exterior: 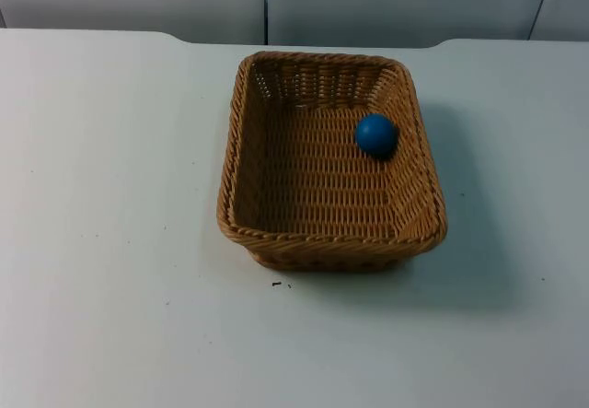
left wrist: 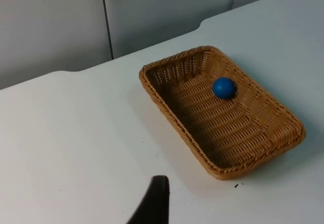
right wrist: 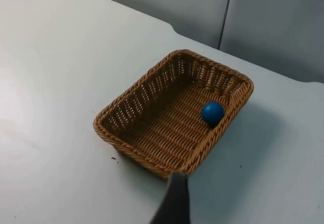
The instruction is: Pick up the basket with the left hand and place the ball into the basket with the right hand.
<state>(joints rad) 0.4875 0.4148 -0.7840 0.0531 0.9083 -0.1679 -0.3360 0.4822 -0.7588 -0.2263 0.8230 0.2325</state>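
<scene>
Ball (exterior: 376, 135) in basket (exterior: 276, 238), seemingly well apart from left pincer (left wrist: 152, 204)

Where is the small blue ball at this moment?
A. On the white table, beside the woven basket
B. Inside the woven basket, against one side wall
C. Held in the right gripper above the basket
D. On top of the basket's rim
B: the small blue ball lies on the floor of the brown woven wicker basket, against the side wall, as the top view shows.

The rectangular tan woven wicker basket (exterior: 276, 141) sits flat on the table; the small round blue ball (exterior: 376, 135) lies inside, against its right wall.
</scene>
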